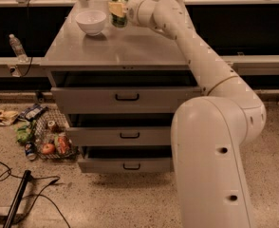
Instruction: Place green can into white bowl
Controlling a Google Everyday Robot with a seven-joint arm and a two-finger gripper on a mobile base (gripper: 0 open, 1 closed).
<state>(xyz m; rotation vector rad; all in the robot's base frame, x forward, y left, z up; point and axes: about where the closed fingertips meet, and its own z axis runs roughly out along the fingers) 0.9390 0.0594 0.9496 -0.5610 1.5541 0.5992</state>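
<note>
Clear plastic comes first at the far left, where we see a water bottle [16, 46] standing upright on a low ledge beside the cabinet. Below it, on the speckled floor, lies a heap of litter [42, 137] with wrappers, small cans and something round and red. Nearer to us a black pole [17, 198] and a thin cable [40, 186] run across the floor.

Moving right, we reach the grey cabinet [116, 51]. Its three drawers [127, 97] are each pulled out a little, the lower ones further than the top one. On the back left part of the cabinet top sits the white bowl [91, 22], upright, and we see nothing inside it.

Just right of the bowl is the green can [121, 13], upright with its silver top showing, close to the bowl's rim but apart from it. The gripper [116, 8] is clamped around the can from the right, and one pale finger [114, 7] lies across the can's front. The can's base hangs above the cabinet top.

From the gripper the white arm [201, 56] stretches down and to the right across the cabinet's front right corner. It bends at a rounded joint and joins the robot's wide body [210, 165] in the right foreground.
</note>
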